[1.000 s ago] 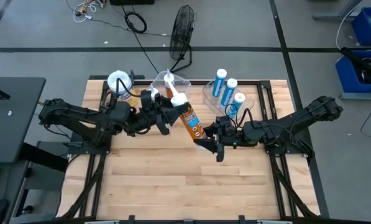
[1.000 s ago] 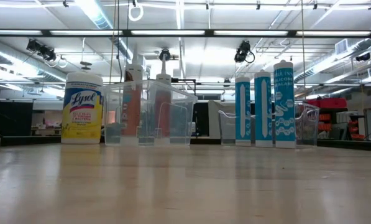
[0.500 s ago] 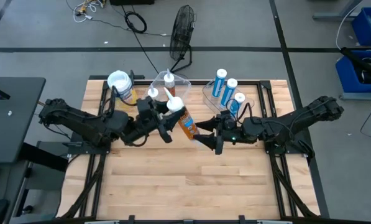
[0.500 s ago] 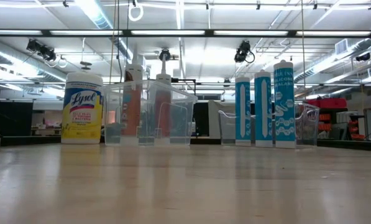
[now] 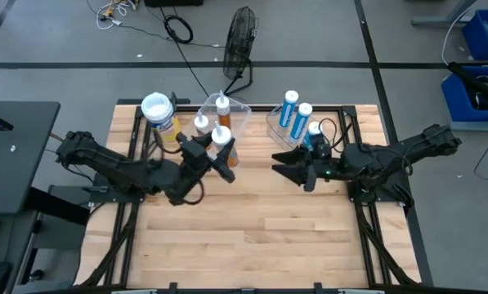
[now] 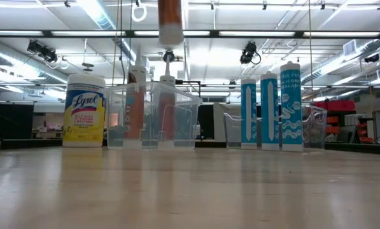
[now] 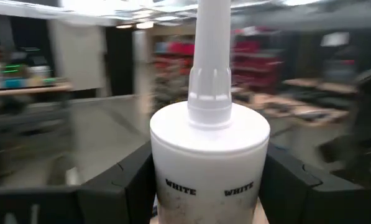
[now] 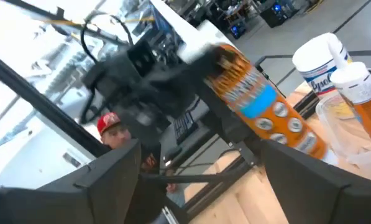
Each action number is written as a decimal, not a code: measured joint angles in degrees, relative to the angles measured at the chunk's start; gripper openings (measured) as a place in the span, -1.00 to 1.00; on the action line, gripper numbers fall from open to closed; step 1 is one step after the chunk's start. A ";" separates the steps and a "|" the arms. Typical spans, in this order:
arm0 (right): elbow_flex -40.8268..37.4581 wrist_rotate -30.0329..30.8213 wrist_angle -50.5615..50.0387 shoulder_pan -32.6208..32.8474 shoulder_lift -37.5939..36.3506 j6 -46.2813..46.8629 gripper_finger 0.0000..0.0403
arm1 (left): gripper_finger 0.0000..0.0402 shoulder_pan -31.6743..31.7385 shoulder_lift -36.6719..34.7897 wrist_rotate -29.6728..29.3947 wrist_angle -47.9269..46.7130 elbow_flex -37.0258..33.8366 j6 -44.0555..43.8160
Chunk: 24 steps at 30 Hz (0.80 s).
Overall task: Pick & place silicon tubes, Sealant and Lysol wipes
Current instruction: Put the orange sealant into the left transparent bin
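- High view: the left gripper (image 5: 215,159) has its jaws grasping an orange sealant tube (image 5: 222,145), upright beside the clear bin (image 5: 237,112) that already holds two like it. To do this well, I judge it should stay vertical over the bin's open part before descending. The right gripper (image 5: 297,174), jaws released and empty, waits near the blue silicone tubes (image 5: 297,114). The Lysol wipes (image 5: 158,113) stand on the wooden surface (image 5: 252,237).
- Low view: the tube's base hangs above the bin's transparent walls; the wipes canister is fat, yellow, white-lidded.
- Left wrist view: glossy white cap, tapered nozzle (image 7: 212,37), jaws flanking the round body.
- Right wrist view: the orange label shows blue and white printing.
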 joint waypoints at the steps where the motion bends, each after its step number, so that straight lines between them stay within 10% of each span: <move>1: 0.00 0.06 -0.03 0.00 -0.35 0.40 0.65 | 0.12 0.33 0.66 -2.05 0.02 0.00 -0.09; 6: 0.02 0.10 -0.40 0.04 -0.67 2.24 0.59 | 0.12 2.32 3.95 -12.31 -0.05 0.00 -1.57; 24: 0.00 -2.55 -5.00 0.04 -0.69 4.82 0.54 | 0.12 13.45 7.10 -8.98 -0.42 0.02 -0.52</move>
